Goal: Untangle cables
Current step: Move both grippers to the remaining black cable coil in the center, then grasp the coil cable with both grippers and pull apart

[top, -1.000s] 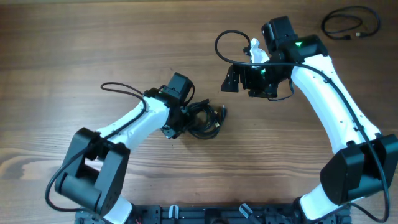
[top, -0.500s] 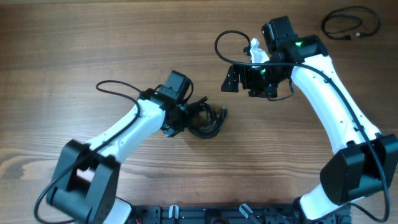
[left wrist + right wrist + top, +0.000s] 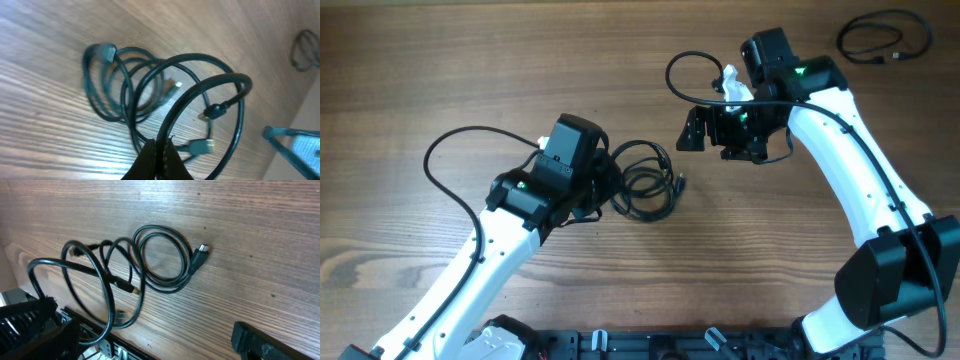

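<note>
A tangle of black cables point(image 3: 650, 195) lies at mid-table in loose coils with several connectors. My left gripper point(image 3: 604, 190) is at the tangle's left edge and is shut on one black cable strand point(image 3: 172, 117), which arcs up off the wood. The coils point(image 3: 125, 85) lie beyond the fingers point(image 3: 160, 152) in the left wrist view. My right gripper point(image 3: 698, 130) hovers open and empty above and to the right of the tangle. In the right wrist view its fingers point(image 3: 150, 345) are wide apart, with the tangle point(image 3: 160, 262) below them.
A separate coiled black cable point(image 3: 883, 37) lies at the far right corner. The arms' own cable loops point(image 3: 682, 68) rise at the left point(image 3: 450, 155) and near the right wrist. The arm bases sit along the table's front edge.
My left arm has risen almost straight up with a strand in its jaws, and the tangle has spread into wider loops. The right arm has hardly moved.
</note>
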You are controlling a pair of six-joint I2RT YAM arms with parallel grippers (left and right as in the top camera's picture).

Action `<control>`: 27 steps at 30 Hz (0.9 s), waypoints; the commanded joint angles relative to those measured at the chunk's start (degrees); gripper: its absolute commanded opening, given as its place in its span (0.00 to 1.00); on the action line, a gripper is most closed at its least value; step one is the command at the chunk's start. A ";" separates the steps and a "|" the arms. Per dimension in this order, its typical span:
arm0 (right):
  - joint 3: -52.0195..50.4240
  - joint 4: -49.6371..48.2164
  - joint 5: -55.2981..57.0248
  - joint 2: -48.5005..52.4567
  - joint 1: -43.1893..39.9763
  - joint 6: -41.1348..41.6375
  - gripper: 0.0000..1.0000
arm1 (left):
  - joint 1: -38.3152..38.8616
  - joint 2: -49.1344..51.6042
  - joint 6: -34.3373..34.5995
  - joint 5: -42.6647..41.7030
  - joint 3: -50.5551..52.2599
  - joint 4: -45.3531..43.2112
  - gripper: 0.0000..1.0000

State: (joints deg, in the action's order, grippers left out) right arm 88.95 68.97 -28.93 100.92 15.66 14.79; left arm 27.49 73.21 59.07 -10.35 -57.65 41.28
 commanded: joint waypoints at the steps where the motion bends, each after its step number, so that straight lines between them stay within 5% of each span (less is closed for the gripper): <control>1: -0.55 0.94 -1.20 0.02 -0.07 -1.20 1.00 | 0.00 -0.85 -0.28 -3.85 0.20 -3.65 0.04; 8: -0.50 1.40 -6.54 0.00 -1.75 -3.26 1.00 | -2.27 -4.22 7.54 -4.63 0.20 -9.62 0.04; 17: -0.50 6.75 -17.05 0.00 -7.80 -13.38 1.00 | -6.40 -9.25 14.43 -22.88 0.22 -21.81 0.04; 25: -0.52 6.75 -17.03 0.00 -7.69 -13.94 1.00 | -6.38 -9.25 22.43 -26.47 0.22 -30.88 0.04; 27: -0.52 6.64 -16.22 0.00 -7.69 -13.86 0.90 | -6.38 -9.25 22.64 -28.72 0.22 -33.81 0.04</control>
State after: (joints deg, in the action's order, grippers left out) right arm 88.86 75.81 -44.58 100.92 7.57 1.98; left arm 21.37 64.90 80.34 -35.53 -57.36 10.57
